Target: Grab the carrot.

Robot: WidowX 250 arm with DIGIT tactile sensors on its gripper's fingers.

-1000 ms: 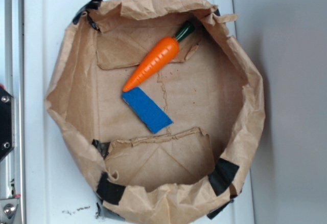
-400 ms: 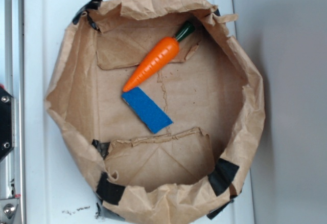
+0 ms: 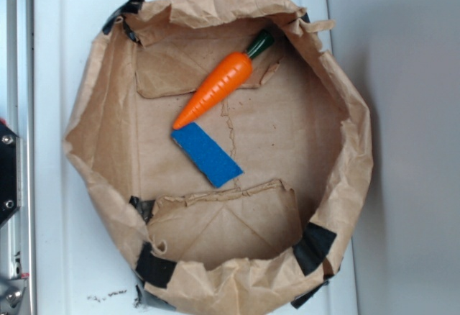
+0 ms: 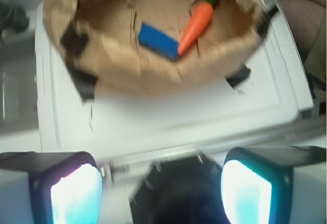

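One carrot (image 3: 221,85) lies on the floor of the paper bag (image 3: 350,185), its long axis slanting from the green stem near the bag's far rim down to the tip, which sits just beside a corner of the blue block (image 3: 206,156). My gripper (image 4: 161,188) hangs wide open and empty, well outside the bag's near wall, with the carrot ahead and slightly right, running lengthwise away from me.

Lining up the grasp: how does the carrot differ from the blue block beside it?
The carrot is orange, rounded and tapered with a green stem; the blue block is flat and rectangular. The carrot is longer. They slant opposite ways, the carrot's tip by the block's corner. Both lie inside the paper bag.
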